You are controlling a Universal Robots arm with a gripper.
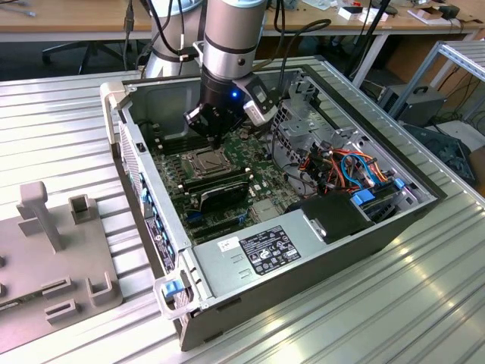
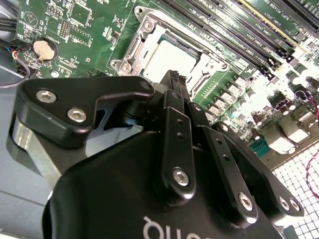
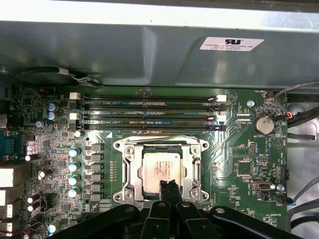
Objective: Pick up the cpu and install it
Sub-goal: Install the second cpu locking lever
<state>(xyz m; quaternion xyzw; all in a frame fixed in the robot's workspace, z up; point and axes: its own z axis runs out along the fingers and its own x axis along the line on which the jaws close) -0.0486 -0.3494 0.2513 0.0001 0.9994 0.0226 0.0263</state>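
Gripper (image 3: 168,183) (fingers pressed together, holding nothing) hovers over the cpu (image 3: 162,170) seated in its socket (image 3: 160,168).

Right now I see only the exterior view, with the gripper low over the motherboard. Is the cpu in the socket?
Observer: Yes. In the first wrist view the cpu lies flat inside the socket's metal frame.
Reviewer: Is the gripper holding anything?
Observer: No. In both wrist views the gripper's fingers are pressed together with nothing between them.
Reviewer: Where are the tips?
Observer: In the first wrist view they sit over one edge of the cpu. I cannot tell whether they touch it.
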